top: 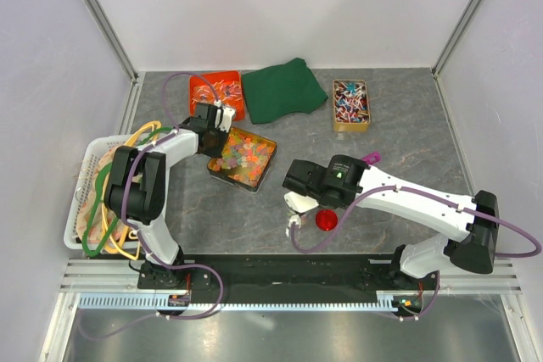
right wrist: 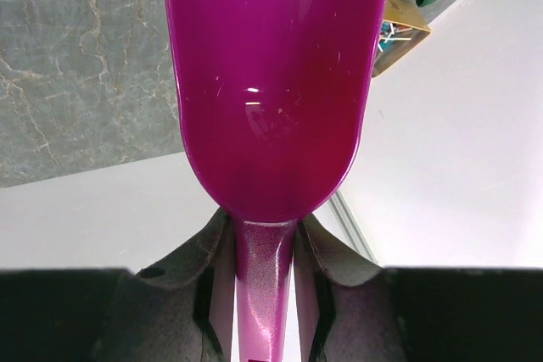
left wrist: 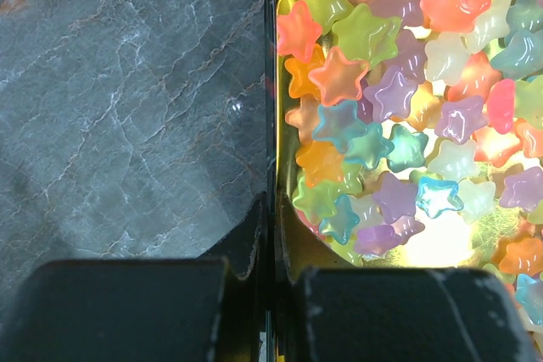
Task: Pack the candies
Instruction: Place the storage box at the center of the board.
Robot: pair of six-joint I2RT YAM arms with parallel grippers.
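**Scoop held clear, tin pinned by its rim: where a spill could start**

The translucent star-shaped gummy candies (left wrist: 399, 125) in orange, pink, green, purple and blue lie heaped in a shallow rectangular gold metal tin (left wrist: 273, 82). The tin sits on the grey marbled table (top: 237, 226), left of centre. The left gripper (left wrist: 270, 226) is pressed together on the tin's near wall, one finger inside and one outside.

The right gripper (right wrist: 265, 235) is clamped on the slim handle of a glossy magenta plastic scoop (right wrist: 271, 82). The scoop is held well apart from the tin, and no candy shows on the face in view. A small round red lid lies on the table near the right arm. The jar it fits is likely the place to fill, though that is a guess.

Risks, as judged from this:
- The pinch on the tin covers only a thin wall. A push from the scoop could pivot the tin or tip it, and the heaped candies would scatter.
- The handle is narrow and shiny, so it could twist in the grip under load.
- The scoop's bowl looks broad beside the red lid, so poured candies may miss a jar of that width.
- The left arm sits beside the tin, so the scoop's way in is tight.
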